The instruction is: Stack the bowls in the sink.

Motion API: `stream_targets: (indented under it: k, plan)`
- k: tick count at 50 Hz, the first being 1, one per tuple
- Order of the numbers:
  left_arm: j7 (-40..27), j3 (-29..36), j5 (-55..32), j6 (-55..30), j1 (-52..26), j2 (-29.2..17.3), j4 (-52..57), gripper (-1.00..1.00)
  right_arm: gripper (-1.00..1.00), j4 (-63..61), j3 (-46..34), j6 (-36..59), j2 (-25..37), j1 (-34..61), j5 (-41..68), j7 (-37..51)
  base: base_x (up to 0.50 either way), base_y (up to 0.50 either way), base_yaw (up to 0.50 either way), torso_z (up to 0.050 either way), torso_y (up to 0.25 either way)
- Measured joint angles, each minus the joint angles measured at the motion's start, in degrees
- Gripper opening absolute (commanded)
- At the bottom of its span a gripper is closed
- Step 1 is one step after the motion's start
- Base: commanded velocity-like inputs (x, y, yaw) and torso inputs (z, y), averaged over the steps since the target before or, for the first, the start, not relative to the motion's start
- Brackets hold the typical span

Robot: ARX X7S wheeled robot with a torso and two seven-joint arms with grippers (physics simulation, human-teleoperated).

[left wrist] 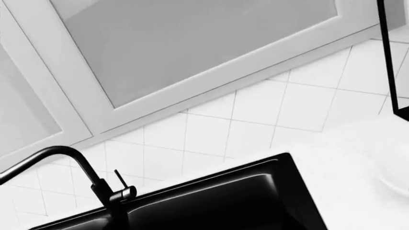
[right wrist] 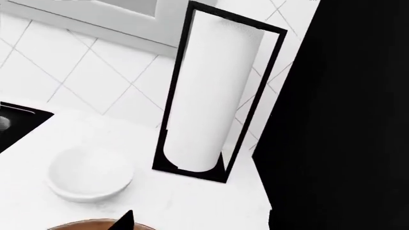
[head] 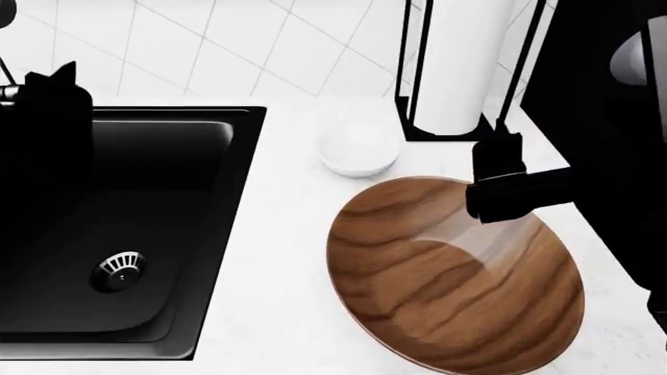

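The large brown wooden bowl [head: 438, 289] lies on the white counter right of the sink [head: 224, 234]; its rim [right wrist: 76, 225] just shows in the right wrist view. The small white bowl [head: 358, 148] [right wrist: 89, 178] stands behind it, and its edge [left wrist: 397, 178] shows in the left wrist view. My right gripper [head: 502, 141] hovers over the wooden bowl's far rim. Both of its fingertips [right wrist: 124, 221] show, well away from each other, so the jaws stand apart. My left gripper [head: 50, 82] hangs over the sink's back left; its jaws are black against black.
A white paper-towel roll [head: 458, 62] [right wrist: 211, 96] in a black stand sits behind the bowls. A tall black block [head: 615, 117] fills the right side. The slim black faucet [left wrist: 96, 184] rises at the sink's rear, and a round drain [head: 118, 271] sits in the basin.
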Motion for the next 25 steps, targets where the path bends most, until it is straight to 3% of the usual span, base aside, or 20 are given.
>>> stream_targets:
  k: [11, 25]
  plan:
    - [0.5, 1.5, 0.1, 0.5, -1.5, 0.1, -0.1, 1.0, 1.0, 2.7, -15.4, -6.7, 6.2, 11.0, 11.2, -0.3, 0.0, 0.0, 0.0, 0.0, 0.0]
    - [1.4, 2.7, 0.9, 1.3, -2.0, -0.1, 0.2, 1.0, 1.0, 3.5, -24.5, -13.7, 12.1, 7.3, 11.3, -5.8, 0.0, 0.0, 0.0, 0.0, 0.0]
